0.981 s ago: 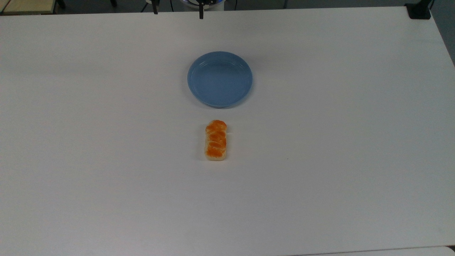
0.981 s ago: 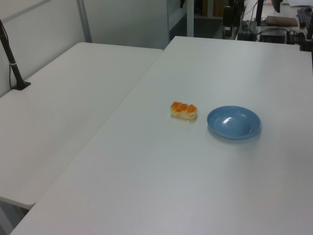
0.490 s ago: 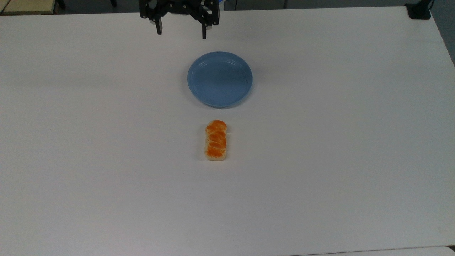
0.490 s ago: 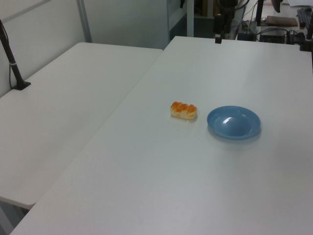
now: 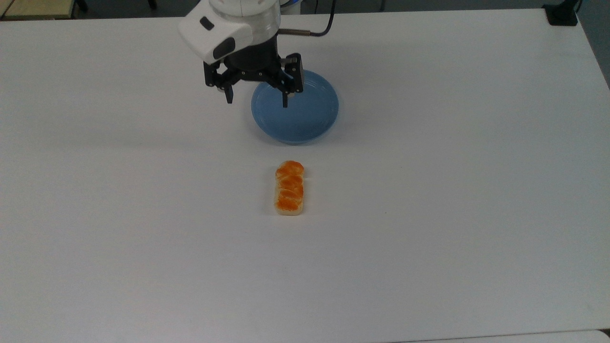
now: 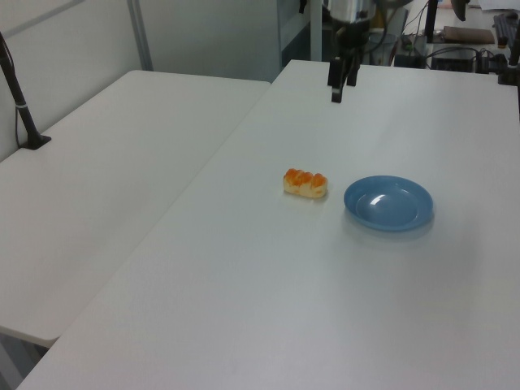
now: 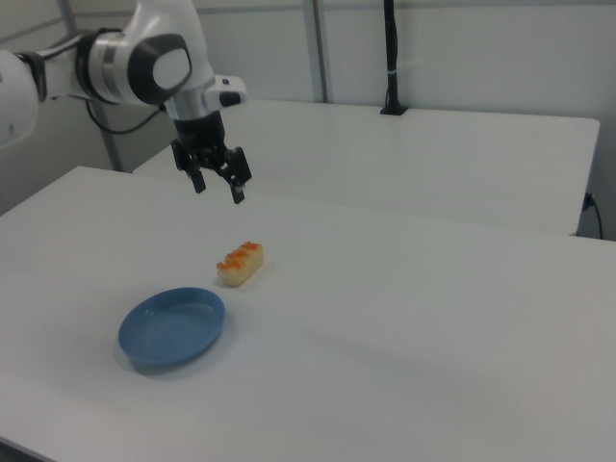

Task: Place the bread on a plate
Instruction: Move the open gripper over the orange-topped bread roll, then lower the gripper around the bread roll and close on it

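Observation:
The bread (image 5: 289, 188) (image 6: 305, 183) (image 7: 240, 263), a small braided orange-brown loaf, lies on the white table just below the plate in the top view. The light blue plate (image 5: 310, 114) (image 6: 388, 203) (image 7: 173, 325) holds nothing. My gripper (image 5: 257, 102) (image 6: 341, 85) (image 7: 219, 192) hangs open in the air with nothing between its fingers. In the top view it overlaps the plate's upper left rim. The right view shows it well above the table, higher than the loaf and apart from it.
A second white table (image 6: 122, 162) (image 7: 433, 154) adjoins this one. A black post (image 6: 20, 106) (image 7: 390, 58) is clamped to it. A black clamp (image 5: 562, 14) sits at the top view's upper right corner. Wide bare tabletop surrounds the loaf and plate.
The arm has come in from the top view's upper edge toward the plate, its fingers staying spread. Bread and plate have not moved.

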